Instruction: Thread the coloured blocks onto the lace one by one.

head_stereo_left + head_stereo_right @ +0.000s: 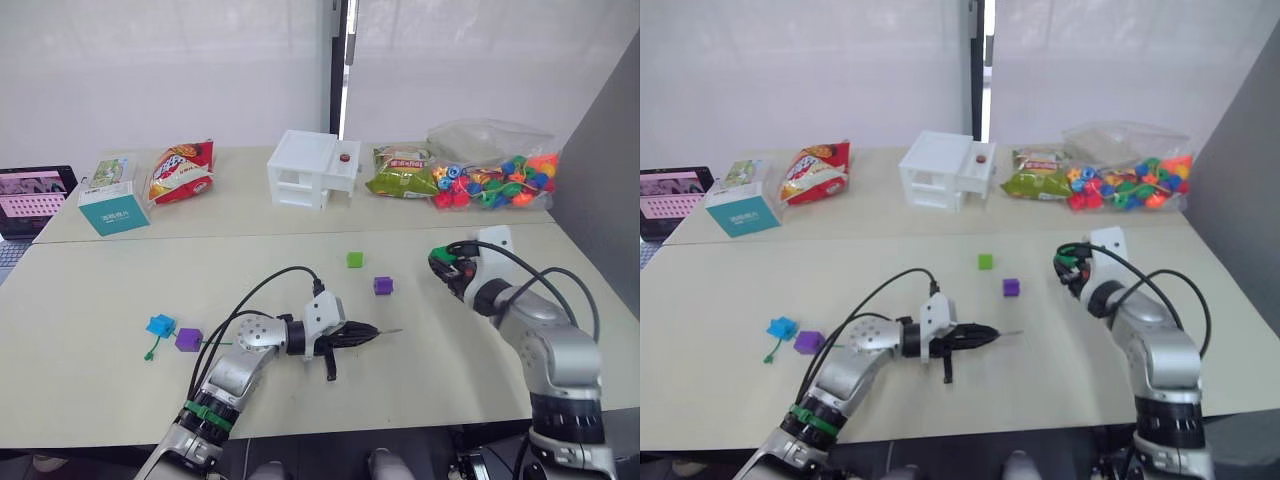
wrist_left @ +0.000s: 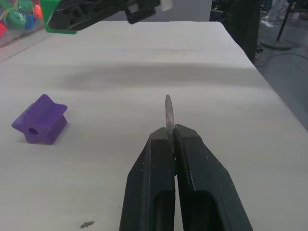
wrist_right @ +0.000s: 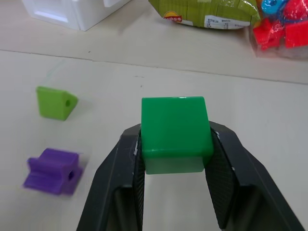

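1. While my left fingers (image 1: 352, 336) stay off the blocks, they are clenched on the lace (image 1: 178, 346) just behind its stiff dark tip (image 2: 168, 109), so the tip juts forward, free and roughly level above the counter (image 1: 120, 300). I judge that this grip is meant to give a steady point to aim a block's hole at.
2. My right fingers (image 3: 175, 144) grasp the dark green block (image 3: 175, 132), one finger on each side face. It is held up off the counter, well apart from the tip. The hole does not show on the faces I can see, so I cannot tell whether it lines up with the tip.
3. The rest of the lace trails back along my left arm toward the counter's left side, where its green end lies by the bright blue block (image 1: 160, 324).
4. Count of blocks: five. One dark green in my right fingers. One light green (image 1: 354, 260) and one purple (image 1: 382, 285) loose on the counter between my two arms. One more purple (image 1: 188, 339) and the bright blue one near the lace's far end; whether those two already sit on the lace I cannot tell.
5. Count of laces: one.
6. Other things at the back of the counter: one bag of beads (image 1: 495, 180), one white box (image 1: 310, 170), two snack packets (image 1: 181, 172), one teal carton (image 1: 112, 205).
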Action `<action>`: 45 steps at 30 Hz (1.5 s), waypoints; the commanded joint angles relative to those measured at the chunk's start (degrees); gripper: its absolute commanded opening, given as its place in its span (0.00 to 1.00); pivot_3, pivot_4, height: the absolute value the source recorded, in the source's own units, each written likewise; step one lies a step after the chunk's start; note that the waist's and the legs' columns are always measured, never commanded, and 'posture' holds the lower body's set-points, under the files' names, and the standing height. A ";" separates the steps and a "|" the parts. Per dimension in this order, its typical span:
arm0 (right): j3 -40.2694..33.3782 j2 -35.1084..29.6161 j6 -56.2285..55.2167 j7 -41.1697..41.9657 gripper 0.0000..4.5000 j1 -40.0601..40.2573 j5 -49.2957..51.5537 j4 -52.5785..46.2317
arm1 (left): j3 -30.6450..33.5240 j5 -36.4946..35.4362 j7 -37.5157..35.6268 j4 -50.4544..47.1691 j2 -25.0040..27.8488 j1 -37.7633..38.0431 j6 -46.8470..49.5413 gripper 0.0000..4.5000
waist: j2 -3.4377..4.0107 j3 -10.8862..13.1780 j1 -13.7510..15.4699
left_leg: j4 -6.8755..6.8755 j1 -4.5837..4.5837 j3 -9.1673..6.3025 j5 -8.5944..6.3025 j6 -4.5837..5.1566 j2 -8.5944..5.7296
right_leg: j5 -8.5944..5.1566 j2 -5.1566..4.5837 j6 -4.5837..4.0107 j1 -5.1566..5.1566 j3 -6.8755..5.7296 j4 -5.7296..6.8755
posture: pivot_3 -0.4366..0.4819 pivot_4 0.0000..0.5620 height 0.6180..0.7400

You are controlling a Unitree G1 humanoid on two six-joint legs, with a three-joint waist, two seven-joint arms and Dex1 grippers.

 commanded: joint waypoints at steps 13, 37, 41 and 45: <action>8.08 11.36 7.62 -13.65 0.26 22.00 -2.19 -21.48 | 3.09 -1.29 -4.64 0.53 5.34 -1.12 -1.45 0.00 | 0.03 0.00 0.38 | 0.05 0.04 -0.09 0.02 -0.04 -0.02 | -0.02 0.02 0.02 0.14 -0.06 -0.09 | 0.48 0.27 1.00; -2.36 -23.69 8.31 21.11 0.99 16.59 13.61 -24.67 | 0.13 -0.41 -2.88 -2.18 1.87 1.56 -0.70 0.00 | 0.04 0.04 0.44 | 0.01 0.04 -0.02 0.02 -0.01 -0.02 | -0.03 0.02 0.03 0.32 -0.07 -0.38 | 0.48 0.27 1.00; 4.31 -29.26 -5.21 24.50 0.99 13.39 5.69 -14.96 | -0.09 -0.13 -2.00 -3.00 1.44 1.41 -0.07 0.00 | -0.01 0.07 0.43 | 0.02 0.03 -0.04 0.01 0.00 0.05 | -0.02 0.07 0.04 0.38 -0.14 -0.49 | 0.48 0.27 1.00; 13.12 -36.00 -14.89 35.14 0.99 8.21 -0.26 -6.70 | 0.30 -0.03 -0.84 -4.04 1.83 2.06 0.48 0.00 | 0.01 0.07 0.44 | 0.04 0.00 0.08 0.01 -0.01 0.01 | 0.05 0.01 0.13 0.34 -0.04 -0.55 | 0.48 0.27 1.00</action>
